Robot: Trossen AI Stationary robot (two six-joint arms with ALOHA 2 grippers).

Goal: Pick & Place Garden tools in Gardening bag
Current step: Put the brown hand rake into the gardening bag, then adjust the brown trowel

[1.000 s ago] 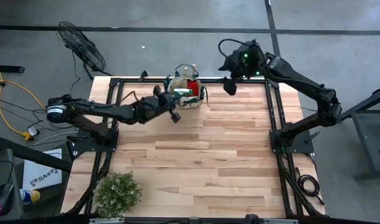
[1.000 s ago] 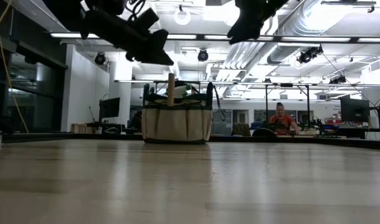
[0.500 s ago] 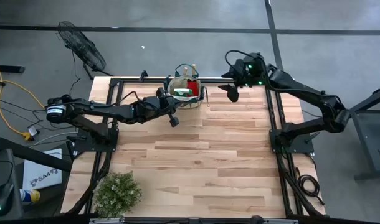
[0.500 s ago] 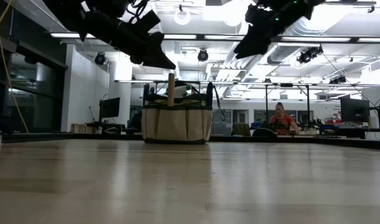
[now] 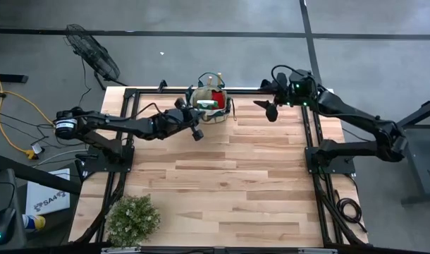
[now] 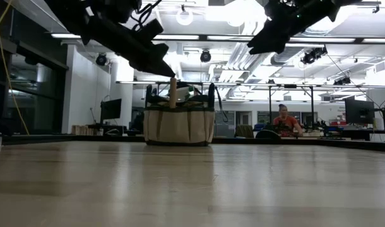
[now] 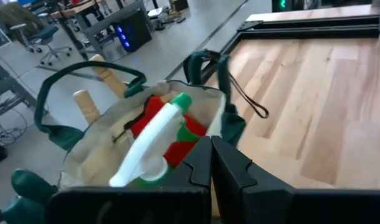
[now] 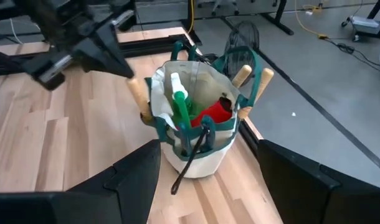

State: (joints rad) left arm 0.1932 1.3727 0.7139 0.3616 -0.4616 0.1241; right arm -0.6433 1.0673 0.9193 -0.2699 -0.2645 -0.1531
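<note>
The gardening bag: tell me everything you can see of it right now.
The gardening bag is a small round beige fabric tote with dark green trim and loop handles, standing upright at the far edge of the table. A white-and-green sprayer, something red and wooden handles stick out of it. Neither gripper touches it.

The bench (image 5: pixel 222 176) has a light wood-plank top inside a black metal frame. Grey concrete floor (image 5: pixel 201 17) surrounds it, crossed by dark seams. A fan (image 5: pixel 91 51) stands on the floor. Yellow cable (image 5: pixel 10 113) lies nearby. Ceiling strip lights (image 6: pixel 199 38) and ducts (image 6: pixel 319 25) run overhead. A person (image 6: pixel 284 122) sits among distant desks.
</note>
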